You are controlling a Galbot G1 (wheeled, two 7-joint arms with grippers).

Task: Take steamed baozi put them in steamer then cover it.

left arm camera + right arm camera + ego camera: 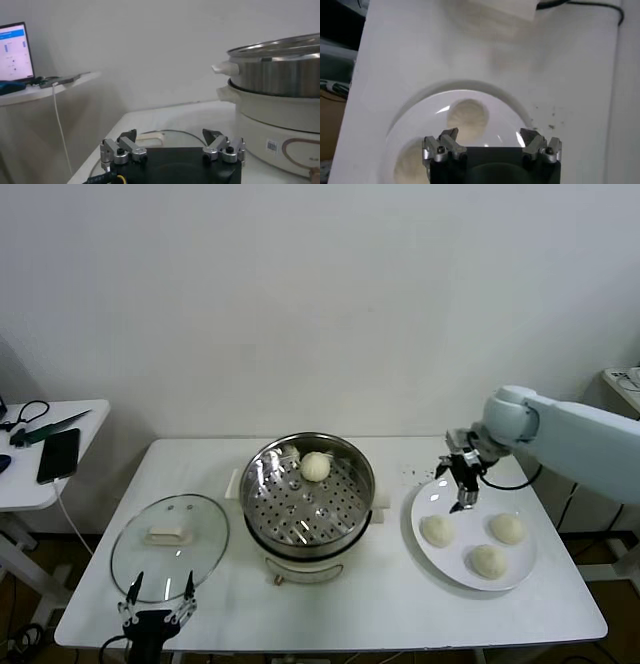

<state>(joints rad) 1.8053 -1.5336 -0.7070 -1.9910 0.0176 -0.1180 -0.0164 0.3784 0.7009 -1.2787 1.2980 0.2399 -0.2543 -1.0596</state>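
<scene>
So one bun (pixel 316 466) is already sitting in the steamer (pixel 309 496), toward the back of the perforated floor, and the other three buns (pixel 436 530) are on the white plate (pixel 440 569) on the right side of the worktop. The right tool (pixel 464 498) hangs over the near-steamer edge of that plate, pointing down, its fingers spread apart and holding nothing. From its wrist view a bun (pixel 466 115) sits just ahead of it on the plate (pixel 515 112), so I'd guess it's lining up for the next grab, probably the bun closest to the steamer.

The lid (pixel 169 544) lies flat on the worktop left of the steamer, handle (pixel 167 534) up, well clear of the basket so the buns can go in. The left tool (pixel 158 601) waits at the front edge right by the lid, fingers also apart and empty. Makes sense to me: it's parked there for the covering step once the plate is emptied.
</scene>
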